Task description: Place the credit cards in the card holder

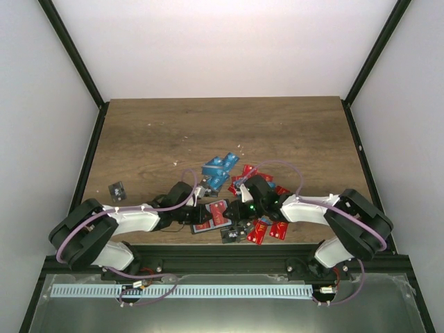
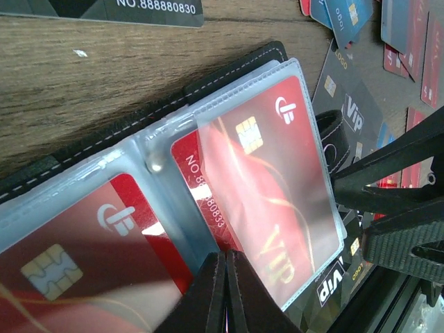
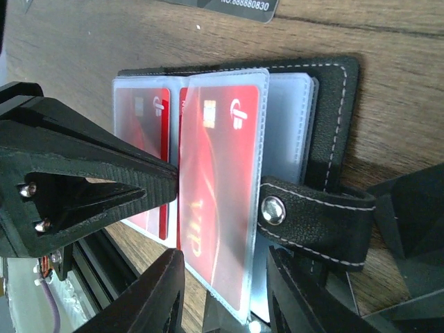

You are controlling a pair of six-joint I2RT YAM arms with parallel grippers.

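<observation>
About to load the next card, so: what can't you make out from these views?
Top view: card holder partly covered by left arm and right arm; sleeves cannot be counted.
Left wrist: left tool shut at the sleeve edge; its tips hide whether it pinches plastic.
Right wrist: rear sleeves sit behind the front red card; contents unseen.
Top view: loose credit cards' print too small to read.

Matt brown wood grain across the table (image 1: 152, 132), faintly streaked. Grained black leather-like skin on the card holder (image 3: 336, 104), edged in white stitching. Shiny metal snap (image 3: 272, 210) on its clasp tab (image 3: 319, 222). Clear, glossy plastic sleeves (image 3: 291, 118) inside, catching glare. Smooth glossy plastic on the red cards (image 2: 270, 208), with metallic gold chips (image 2: 250, 135). Matt black hard plastic on the left gripper (image 2: 225, 267).
</observation>
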